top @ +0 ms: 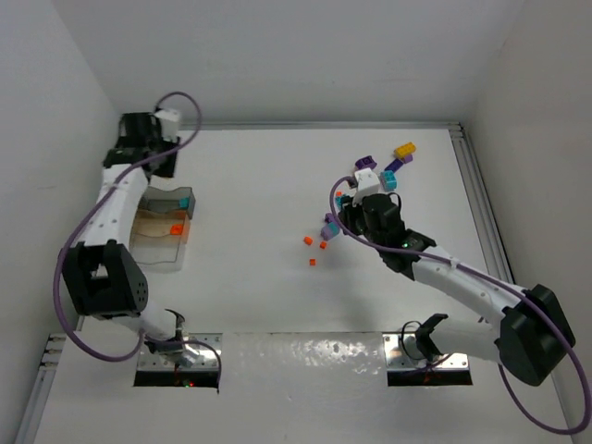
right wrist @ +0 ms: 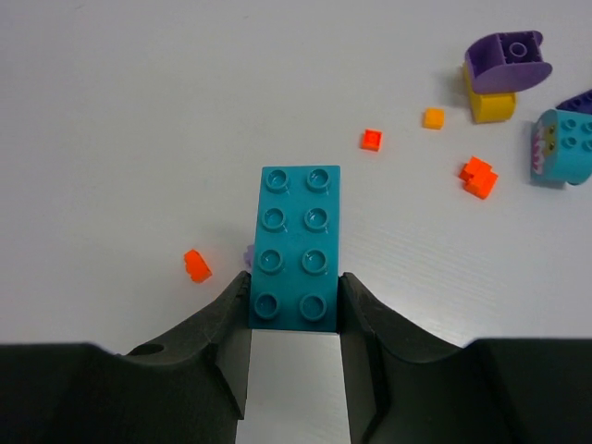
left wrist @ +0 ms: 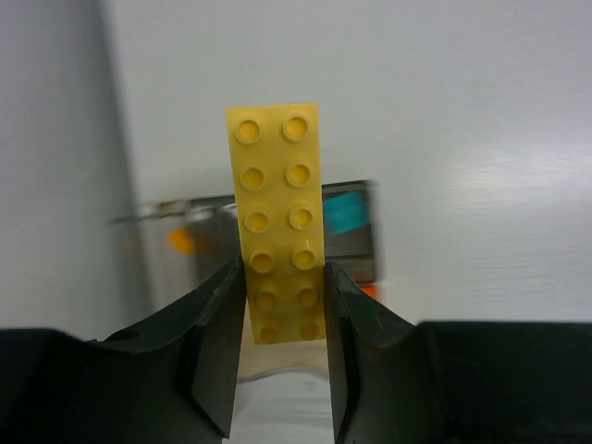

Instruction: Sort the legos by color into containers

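Grip of left hand [left wrist: 284, 273] on yellow brick [left wrist: 277, 199], right hand [right wrist: 294, 279] clamping teal brick [right wrist: 298, 227]

A yellow twelve-stud brick [left wrist: 277, 222] clamped by one end, teal eight-stud brick [right wrist: 296, 245] likewise, clear tray [top: 155, 255] holding orange pieces [top: 176, 229]

Bright even light, soft shadows, out-of-focus containers [left wrist: 356, 259]

White table [top: 259, 185], plain white walls [top: 296, 55]
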Motion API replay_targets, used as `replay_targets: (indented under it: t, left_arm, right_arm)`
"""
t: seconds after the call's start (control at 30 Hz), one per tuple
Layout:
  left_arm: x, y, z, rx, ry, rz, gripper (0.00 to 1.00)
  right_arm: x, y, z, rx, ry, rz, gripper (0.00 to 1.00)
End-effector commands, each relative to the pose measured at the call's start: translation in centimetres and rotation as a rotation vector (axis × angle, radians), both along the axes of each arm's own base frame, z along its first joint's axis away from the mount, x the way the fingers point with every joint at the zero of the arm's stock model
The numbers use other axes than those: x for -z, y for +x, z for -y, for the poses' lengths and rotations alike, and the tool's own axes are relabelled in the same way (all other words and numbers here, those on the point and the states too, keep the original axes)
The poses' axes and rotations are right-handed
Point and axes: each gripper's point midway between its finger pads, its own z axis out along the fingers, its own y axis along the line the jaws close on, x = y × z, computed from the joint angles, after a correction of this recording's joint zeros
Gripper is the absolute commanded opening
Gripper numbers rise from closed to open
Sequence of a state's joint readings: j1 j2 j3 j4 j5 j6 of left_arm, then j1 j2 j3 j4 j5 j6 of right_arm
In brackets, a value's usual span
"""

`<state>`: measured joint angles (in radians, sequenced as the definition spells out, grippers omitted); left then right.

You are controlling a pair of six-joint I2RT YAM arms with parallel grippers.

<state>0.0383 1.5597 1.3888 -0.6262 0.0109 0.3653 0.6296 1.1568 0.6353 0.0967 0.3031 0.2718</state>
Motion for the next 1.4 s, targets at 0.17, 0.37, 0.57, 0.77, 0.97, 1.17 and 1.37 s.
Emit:
replay_targets:
  t: [0.17, 0.37, 0.57, 0.77, 0.97, 1.17, 1.37]
  left_arm:
    - [-2.2, -5.7, -16.7, -0.3, 0.256, 0.001, 0.0]
    - [0.2, -6.1, -20.5, -0.408, 0.317, 0.005, 0.0]
    - [4.5, -4.9, -22.1, -0.416, 0.248, -0.092, 0.0]
    - [7.5, -4.2, -21.4, -0.379, 0.187, -0.135, 0.0]
    - [7.1, -3.9, -21.5, -0.4, 0.176, -0.119, 0.53]
    - [4.7, -3.9, -20.9, -0.394, 0.156, -0.08, 0.72]
    - [-0.8, -2.8, -18.1, -0.259, 0.13, 0.037, 0.66]
  right_arm:
    - [-4.5, 1.9, -5.3, -0.199, 0.081, 0.059, 0.0]
    - [-5.6, 2.5, -8.5, -0.289, 0.127, 0.004, 0.0]
    - [-5.8, 2.1, -9.5, -0.321, 0.118, 0.013, 0.0]
    - [-5.3, 1.5, -9.2, -0.322, 0.1, -0.006, 0.0]
    - [-5.2, 1.2, -8.9, -0.32, 0.093, -0.01, 0.0]
    - [-5.4, 0.9, -9.2, -0.339, 0.094, -0.005, 0.0]
    - [-6.0, 0.7, -9.2, -0.335, 0.12, 0.01, 0.0]
